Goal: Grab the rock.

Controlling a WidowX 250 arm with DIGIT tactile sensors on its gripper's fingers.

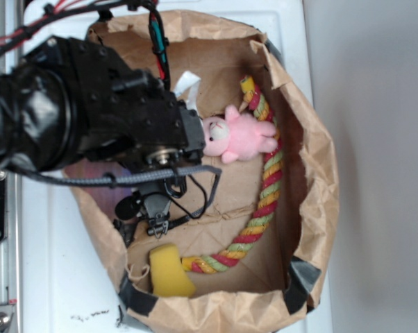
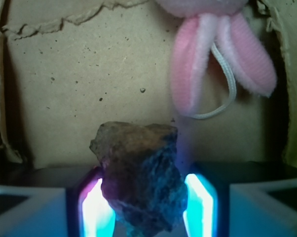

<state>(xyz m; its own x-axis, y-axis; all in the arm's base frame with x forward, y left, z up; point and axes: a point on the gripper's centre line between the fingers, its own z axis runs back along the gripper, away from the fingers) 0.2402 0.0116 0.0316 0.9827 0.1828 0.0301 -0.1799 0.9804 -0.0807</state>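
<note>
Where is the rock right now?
In the wrist view the rock sits bottom centre, clamped between the gripper's two glowing fingers, just below and left of the pink bunny's ears. The arm hides it in the exterior view.

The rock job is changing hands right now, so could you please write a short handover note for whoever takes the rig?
Gripper: shut on the rock, which sits between the two glowing fingers in the wrist view. The exterior view does not show the rock; the arm covers it.
Surroundings: all inside the brown paper bag, with the pink plush bunny just ahead, the rope toy curving along the side, and the yellow sponge near the bag's corner.
Done: the rock appears gripped.
Left: confirm the hold is firm and lift clear of the bunny's ears.
</note>
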